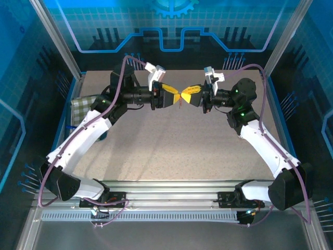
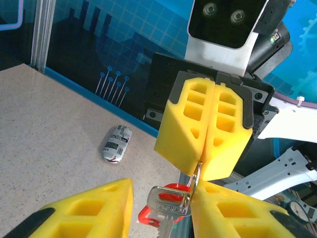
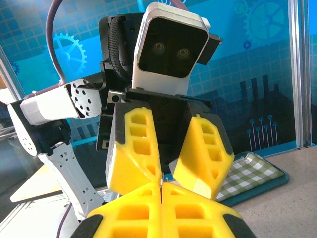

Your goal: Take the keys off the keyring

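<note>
Currently the right jaws are clamping shut on the keyring [image 2: 196, 176], holding it in the air well above the counter [image 1: 171, 151]. The key [image 2: 167, 202] is dangling from that ring beside a red tag [image 2: 147, 216]. The left jaws are standing parted on either side of the key, with a gap showing on one side, so they are not gripping it yet. To do this step well, the left jaws should be closing squarely on the key's flat head, not on the tag, while the right jaws are stopping the ring from twisting. The key then probably needs walking round the ring's coil toward its split end, since a straight tug is likely just dragging the ring out of the clamp.
</note>
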